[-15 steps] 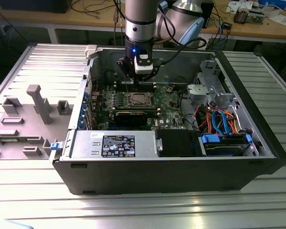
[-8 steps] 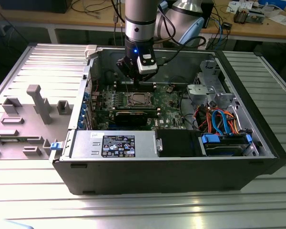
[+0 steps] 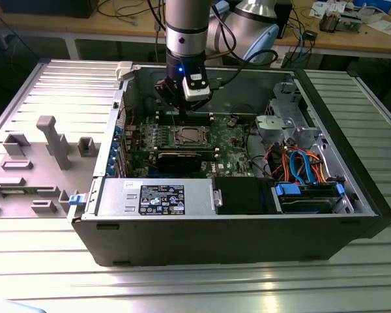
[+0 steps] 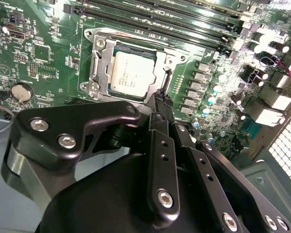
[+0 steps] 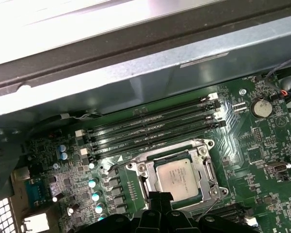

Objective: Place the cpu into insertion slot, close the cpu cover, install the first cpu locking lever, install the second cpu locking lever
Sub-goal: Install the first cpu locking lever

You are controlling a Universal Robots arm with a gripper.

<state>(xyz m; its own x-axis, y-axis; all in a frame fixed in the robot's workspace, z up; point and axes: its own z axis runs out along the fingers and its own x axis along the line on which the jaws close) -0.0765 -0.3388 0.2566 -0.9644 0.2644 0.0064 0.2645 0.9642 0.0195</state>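
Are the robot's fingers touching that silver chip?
Cannot tell. In both wrist views the gripper ends at the edge of the cpu, but neither contact nor gap shows plainly.

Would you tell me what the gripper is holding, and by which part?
Nothing; the gripper is shut and empty, its tips beside the cpu.

Cpu [image 4: 131, 75]: silver-grey square, seated flat in insertion slot [image 4: 93, 35], just past the gripper [image 4: 160, 99] tips. Cpu cover [image 4: 100, 63]: metal frame down flat over it, chip top visible through window.
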